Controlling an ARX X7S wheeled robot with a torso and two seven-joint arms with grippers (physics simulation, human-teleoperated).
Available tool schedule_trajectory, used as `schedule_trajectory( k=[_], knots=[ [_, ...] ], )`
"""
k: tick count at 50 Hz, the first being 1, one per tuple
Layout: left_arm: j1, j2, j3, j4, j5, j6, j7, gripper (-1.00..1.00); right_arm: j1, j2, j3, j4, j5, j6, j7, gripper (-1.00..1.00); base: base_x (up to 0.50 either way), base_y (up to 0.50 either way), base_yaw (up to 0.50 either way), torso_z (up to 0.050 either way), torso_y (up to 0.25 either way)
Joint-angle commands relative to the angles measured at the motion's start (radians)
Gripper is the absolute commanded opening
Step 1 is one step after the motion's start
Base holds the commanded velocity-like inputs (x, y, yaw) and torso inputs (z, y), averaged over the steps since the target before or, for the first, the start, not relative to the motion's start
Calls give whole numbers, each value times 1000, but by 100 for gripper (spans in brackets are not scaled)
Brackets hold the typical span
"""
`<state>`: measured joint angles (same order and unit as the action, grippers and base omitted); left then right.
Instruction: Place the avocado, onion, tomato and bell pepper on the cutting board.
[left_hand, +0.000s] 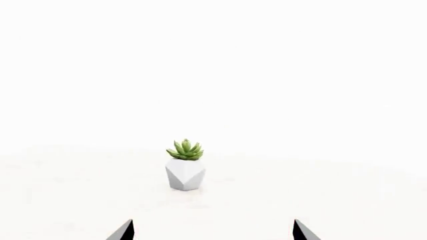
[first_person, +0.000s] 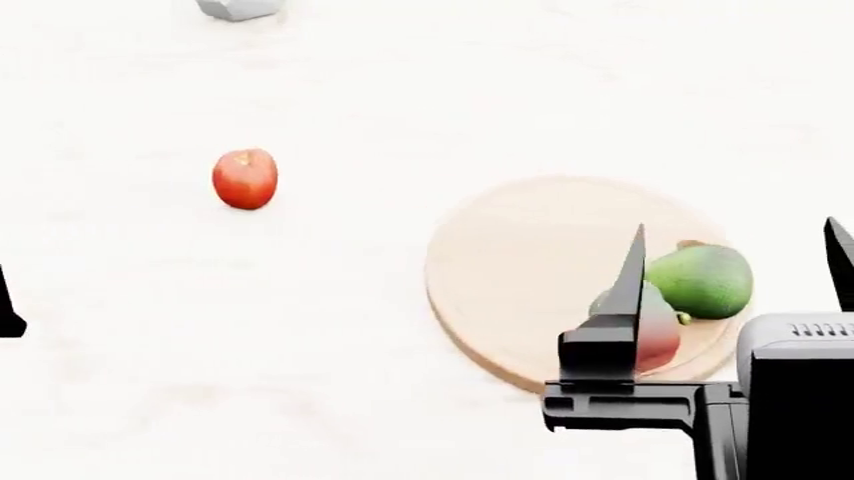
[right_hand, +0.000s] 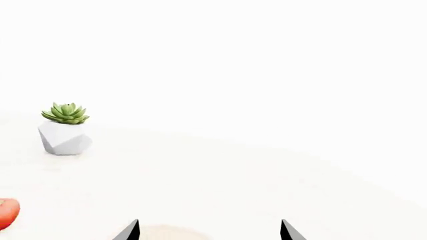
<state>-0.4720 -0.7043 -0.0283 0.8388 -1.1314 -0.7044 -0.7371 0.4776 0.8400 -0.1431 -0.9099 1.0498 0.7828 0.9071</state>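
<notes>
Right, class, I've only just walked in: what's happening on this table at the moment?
A two-armed robot is gathering produce onto the cutting board. The avocado and bell pepper already lie on it. The tomato sits alone on the table, off to the board's left. The right gripper hangs open above the board, holding nothing. No onion is visible. A small potted succulent stands farther back.

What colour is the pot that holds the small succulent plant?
The pot is white, with faceted grey-shaded sides. It shows best in the left wrist view.
</notes>
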Motion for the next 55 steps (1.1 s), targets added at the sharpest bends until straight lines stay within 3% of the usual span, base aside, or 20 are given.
schedule_trajectory(
  k=[1,29,36,49,55],
  knots=[
    [40,-29,-46,18,-13,14,-22,100,49,1,-29,-4,17,33,2,100,8,500,0,0,0],
    [72,-32,-50,8,1,32,-8,100,77,-7,-45,2,56,51,25,100,5,500,0,0,0],
    [72,-33,-48,6,6,34,-7,100,108,1,-33,-3,81,46,15,100,72,0,0,0,0],
    [55,-33,-35,6,10,30,-12,100,172,-5,-67,17,83,75,-7,100,500,1,0,0,1],
    [52,-33,-32,12,1,27,-21,100,268,-38,-63,100,280,82,-66,100,122,0,0,0,5]
  ],
)
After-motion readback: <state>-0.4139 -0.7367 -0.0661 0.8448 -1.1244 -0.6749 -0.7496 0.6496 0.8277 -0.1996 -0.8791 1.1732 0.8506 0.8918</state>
